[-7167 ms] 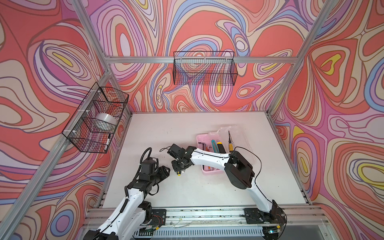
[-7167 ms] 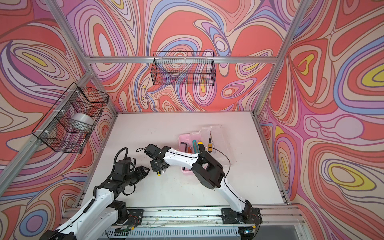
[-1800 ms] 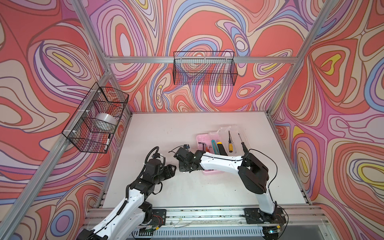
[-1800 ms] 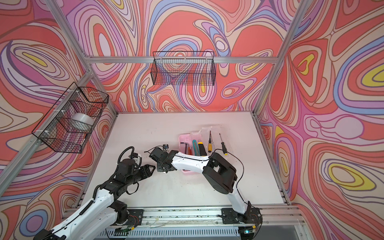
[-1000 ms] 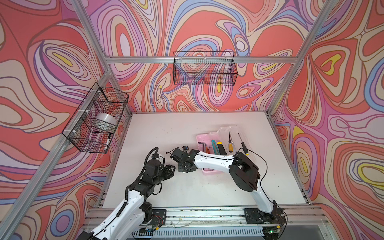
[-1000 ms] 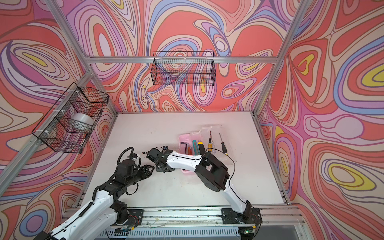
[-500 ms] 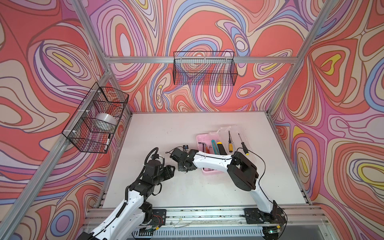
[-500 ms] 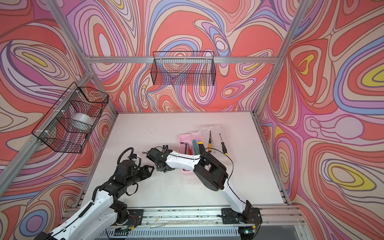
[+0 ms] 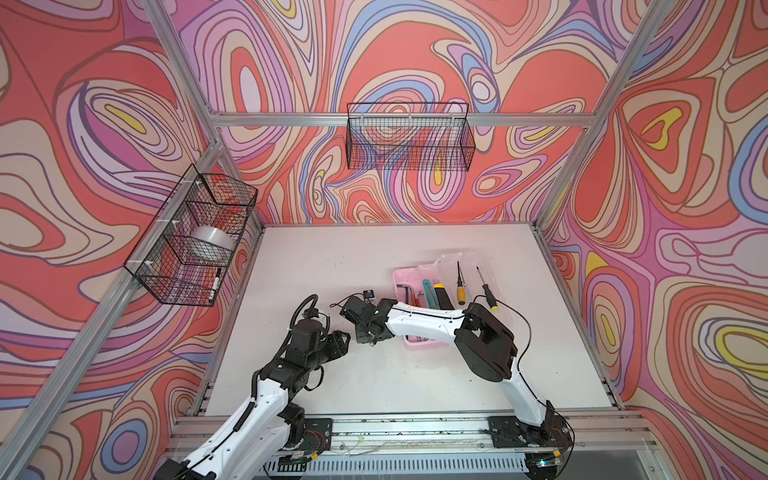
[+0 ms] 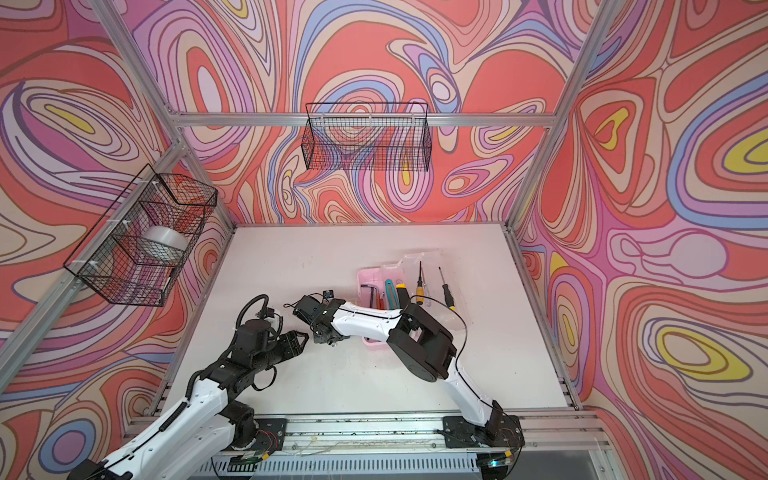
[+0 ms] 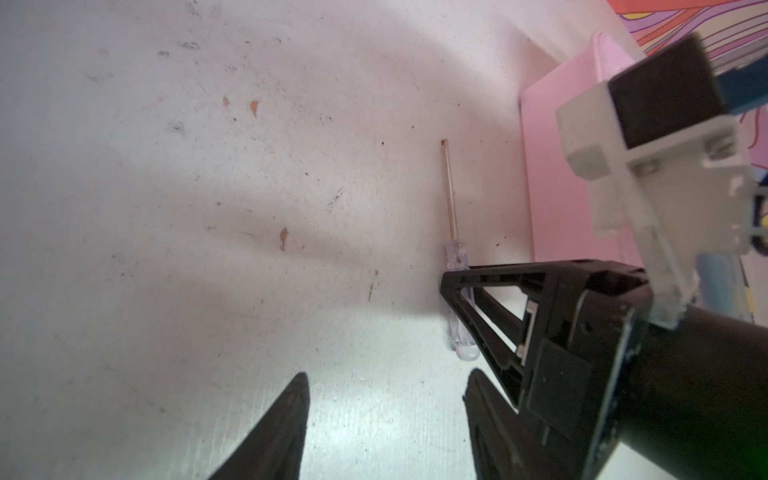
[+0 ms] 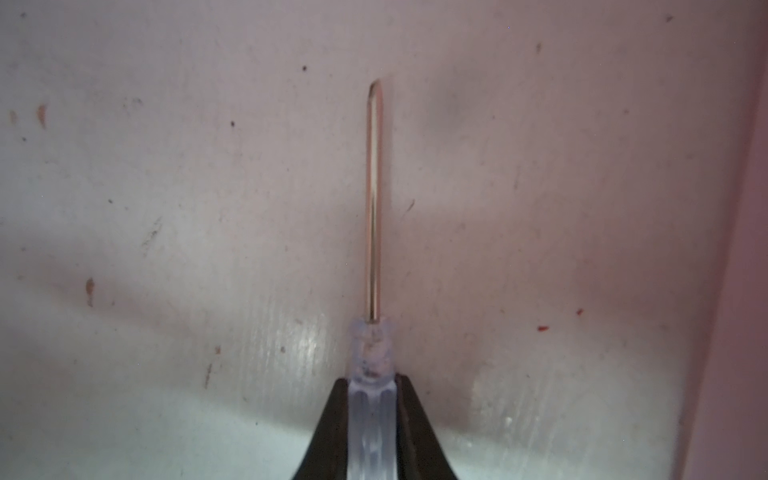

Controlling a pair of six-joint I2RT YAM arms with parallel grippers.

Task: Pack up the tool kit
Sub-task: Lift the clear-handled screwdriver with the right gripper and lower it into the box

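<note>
A small screwdriver (image 12: 374, 199) with a clear handle and thin metal shaft lies flat on the white table, just left of the tool kit's pink base (image 9: 401, 276). My right gripper (image 12: 372, 380) is shut on its handle, one black finger on each side. This grip also shows in the left wrist view, where the right gripper's fingers (image 11: 478, 299) straddle the screwdriver (image 11: 457, 266) beside the pink base (image 11: 557, 166). My left gripper (image 11: 387, 374) stands open and empty a little short of the handle's end. In both top views the grippers (image 9: 368, 338) (image 10: 303, 338) nearly meet.
The pink base holds a hex key (image 9: 407, 289), a teal knife (image 9: 428, 291) and a yellow-black knife (image 9: 441, 293). Two screwdrivers (image 9: 460, 286) (image 9: 486, 291) lie on the clear lid (image 9: 469, 259). Black wire baskets hang on the back wall (image 9: 409, 137) and left wall (image 9: 195, 237).
The right gripper's jaws have closed onto the clear handle of the screwdriver. The left arm has barely moved.
</note>
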